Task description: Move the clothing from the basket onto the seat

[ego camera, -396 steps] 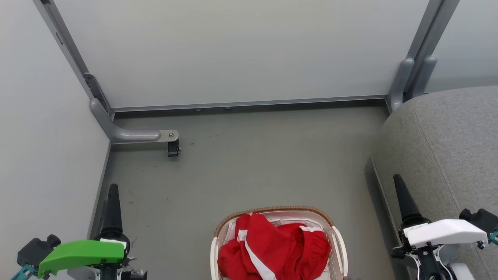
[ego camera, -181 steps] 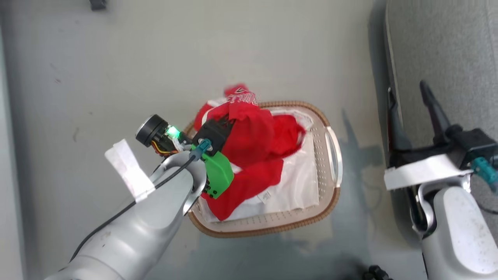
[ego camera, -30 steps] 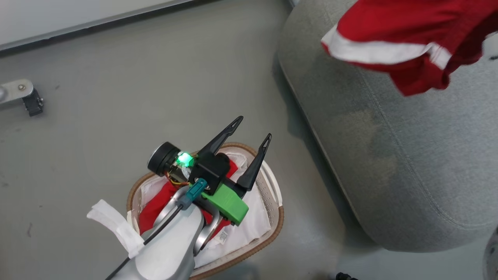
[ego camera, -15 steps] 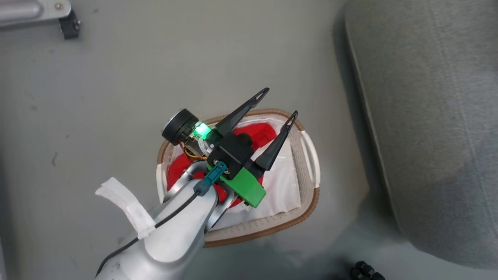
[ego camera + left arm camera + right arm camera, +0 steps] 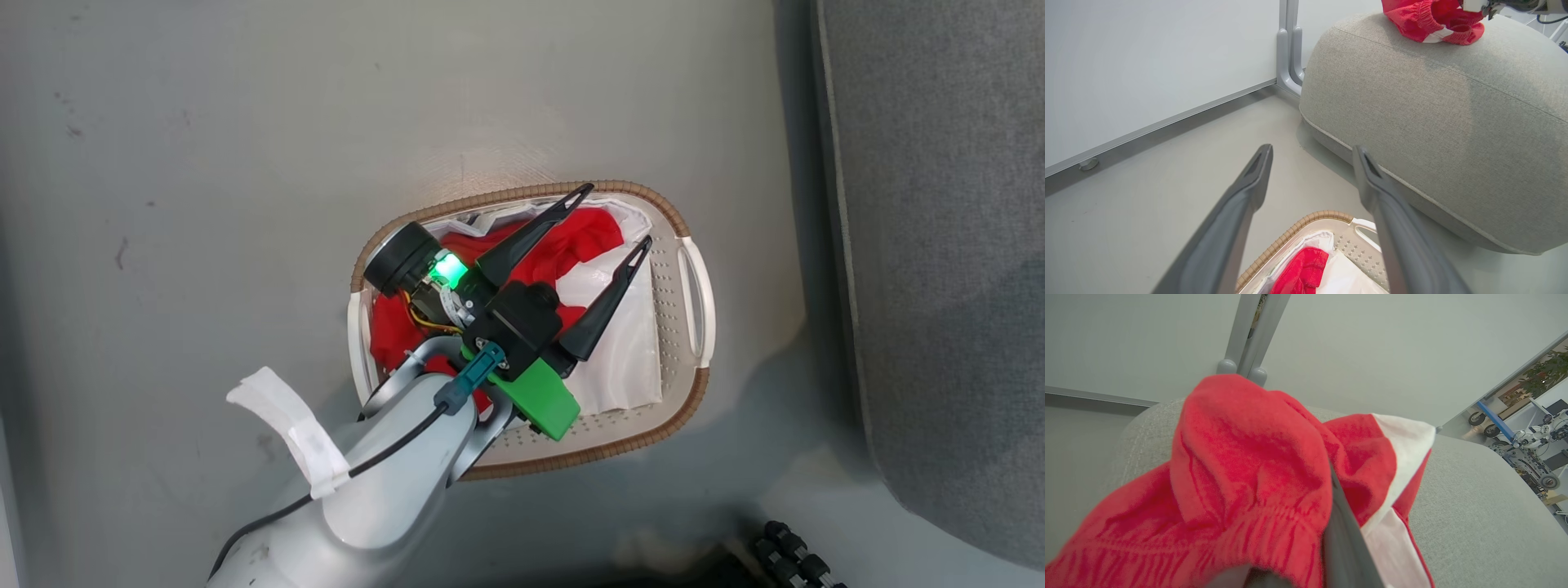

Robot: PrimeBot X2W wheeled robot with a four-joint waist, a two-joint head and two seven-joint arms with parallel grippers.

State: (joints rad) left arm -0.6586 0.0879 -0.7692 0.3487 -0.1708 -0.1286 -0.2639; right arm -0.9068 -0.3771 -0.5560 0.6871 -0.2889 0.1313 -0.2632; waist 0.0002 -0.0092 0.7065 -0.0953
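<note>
Moved out of the basket (image 5: pixel 671 343), one red garment (image 5: pixel 1412 16) is now up at the seat (image 5: pixel 939 245) at 3 o'clock, so the left gripper (image 5: pixel 619 212), fingers spread wide, hangs over the clothing (image 5: pixel 592 233) left inside.

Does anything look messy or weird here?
Two things. A loose white tape strip sticks out from the pale left forearm instead of lying flat. And a bright red garment with a white stripe is bunched over the right arm's dark finger, hiding most of it, with the grey fabric seat behind.
</note>
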